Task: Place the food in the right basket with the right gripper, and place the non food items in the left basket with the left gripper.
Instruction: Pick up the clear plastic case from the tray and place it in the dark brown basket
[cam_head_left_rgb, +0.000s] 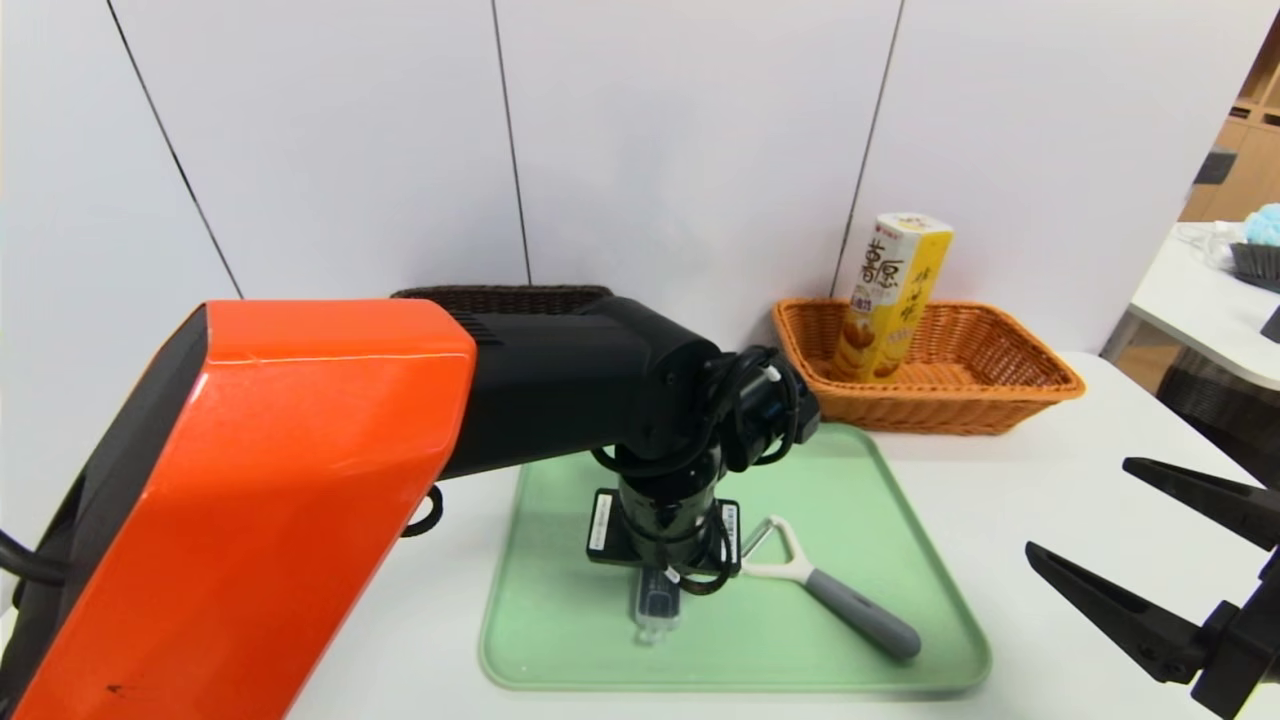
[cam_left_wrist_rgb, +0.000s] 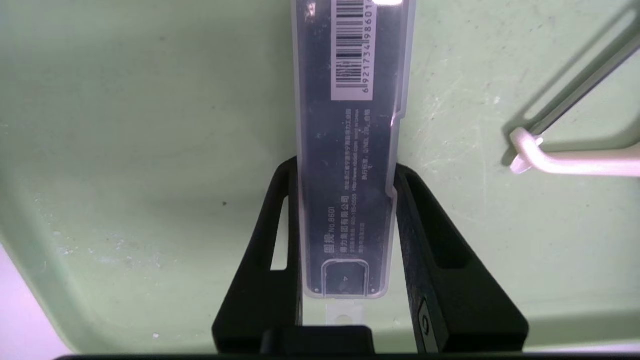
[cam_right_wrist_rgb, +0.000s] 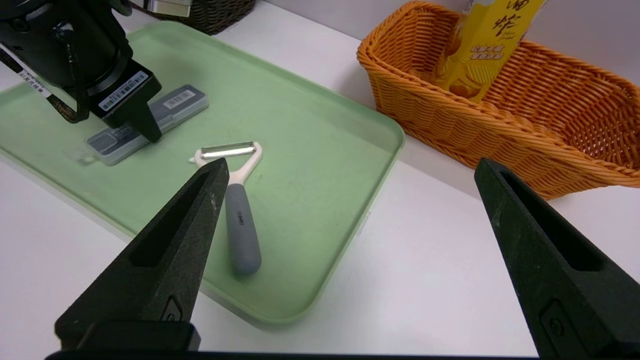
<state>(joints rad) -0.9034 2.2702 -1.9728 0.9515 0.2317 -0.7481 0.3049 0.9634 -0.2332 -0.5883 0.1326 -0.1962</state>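
Orange and black, the left arm fills the near left of the head view and reaches down over the green tray (cam_head_left_rgb: 900, 560), its left gripper (cam_left_wrist_rgb: 346, 172) pointing steeply at the tray floor. Both black fingers (cam_left_wrist_rgb: 272, 240) press against the long sides of a clear plastic case (cam_left_wrist_rgb: 350, 150) with a dark insert and a barcode label, pinching it across its narrow width while it lies flat on the tray, toward the tray's near edge. Just beside the case, on the same tray, lies a peeler (cam_head_left_rgb: 830, 595) with a white Y-shaped head and a grey handle; its blade end is near the left gripper but apart from it, and the handle slants toward the tray's near right corner. Off to the right, the right gripper (cam_right_wrist_rgb: 350, 170) hangs above the white table (cam_head_left_rgb: 1050, 470) near the tray's right edge, its two fingers spread wide with nothing between them. Behind the tray on the right stands an orange wicker basket (cam_head_left_rgb: 1010, 390) holding a yellow snack box (cam_head_left_rgb: 895, 295) that leans upright against its back wall. A dark wicker basket (cam_head_left_rgb: 500, 297) sits behind the tray on the left, mostly hidden by the left arm, so its contents cannot be told.
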